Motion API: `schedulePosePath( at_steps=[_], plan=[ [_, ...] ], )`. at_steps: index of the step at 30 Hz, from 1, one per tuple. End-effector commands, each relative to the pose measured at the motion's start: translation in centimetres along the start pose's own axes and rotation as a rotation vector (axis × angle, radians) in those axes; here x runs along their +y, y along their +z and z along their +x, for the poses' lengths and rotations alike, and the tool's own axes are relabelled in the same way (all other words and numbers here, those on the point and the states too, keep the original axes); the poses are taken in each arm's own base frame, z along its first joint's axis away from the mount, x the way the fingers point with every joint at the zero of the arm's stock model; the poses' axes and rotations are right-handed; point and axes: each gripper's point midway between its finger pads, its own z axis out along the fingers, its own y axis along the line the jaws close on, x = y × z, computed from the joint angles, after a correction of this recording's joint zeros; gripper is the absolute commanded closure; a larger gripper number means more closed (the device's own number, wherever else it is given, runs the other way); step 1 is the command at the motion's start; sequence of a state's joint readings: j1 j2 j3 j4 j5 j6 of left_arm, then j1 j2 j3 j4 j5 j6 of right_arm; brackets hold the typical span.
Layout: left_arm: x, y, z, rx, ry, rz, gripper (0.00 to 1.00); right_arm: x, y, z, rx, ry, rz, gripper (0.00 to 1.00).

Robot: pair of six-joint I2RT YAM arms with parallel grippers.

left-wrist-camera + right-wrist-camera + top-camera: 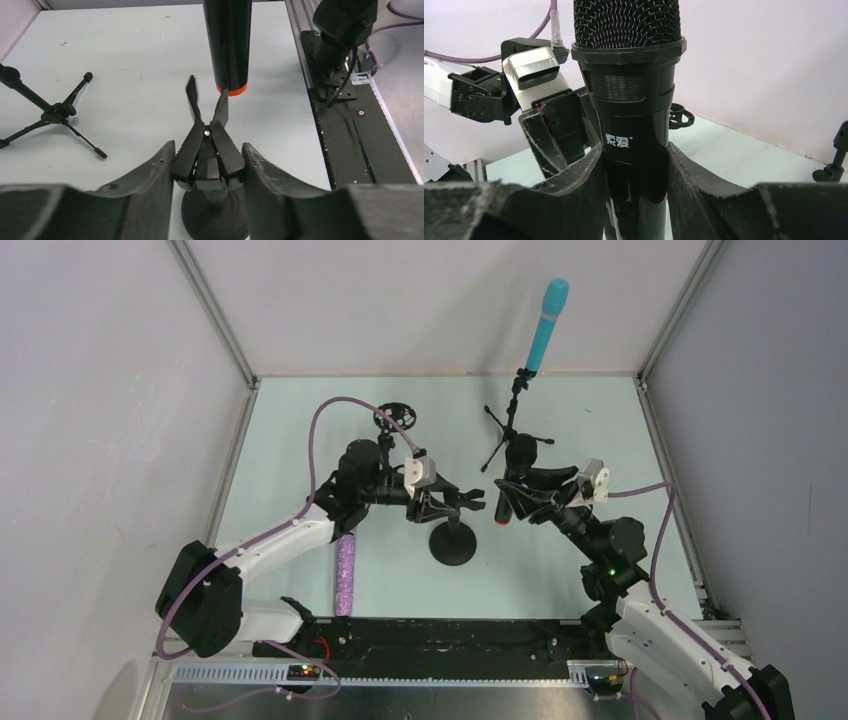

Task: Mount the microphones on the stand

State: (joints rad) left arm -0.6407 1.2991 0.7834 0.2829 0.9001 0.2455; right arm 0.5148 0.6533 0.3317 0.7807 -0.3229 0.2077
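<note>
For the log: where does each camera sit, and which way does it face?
Top external: above and behind the arm bases, looking down on the table; both arms show.
Left wrist: on the left arm, looking along the left gripper, open around the stand clip, toward the right arm's base.
Right wrist: on the right arm, looking past the right gripper, which holds the black microphone, toward the left arm's wrist.
Shared: both wrist views show the black microphone.

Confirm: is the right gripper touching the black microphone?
Touching. The right wrist view shows the right gripper pressed against both sides of the black microphone, no gap.
</note>
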Motion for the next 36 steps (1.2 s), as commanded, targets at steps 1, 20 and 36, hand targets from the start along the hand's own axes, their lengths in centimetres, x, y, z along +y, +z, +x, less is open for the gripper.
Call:
schedulePosePath(
  at_steps=[1,20,36],
  plan=[
    [-0.4,-0.2,1.4,0.042,-0.007,-0.017,0.44,0.9,1.0,-4.9,-0.142,-0.051,-0.038,1.0],
    [1.5,-1.9,-4.5,-0.042,0.08,-0.177,0.0,0.6,1.2,-4.9,-0.133,-0.069,-0.032,1.0],
    [0.9,-1.0,-4.2,-0.04,0.139,-0.083,0.0,1.2,2.4,-5.5,-0.168,-0.076,-0.105,1.0]
  ],
)
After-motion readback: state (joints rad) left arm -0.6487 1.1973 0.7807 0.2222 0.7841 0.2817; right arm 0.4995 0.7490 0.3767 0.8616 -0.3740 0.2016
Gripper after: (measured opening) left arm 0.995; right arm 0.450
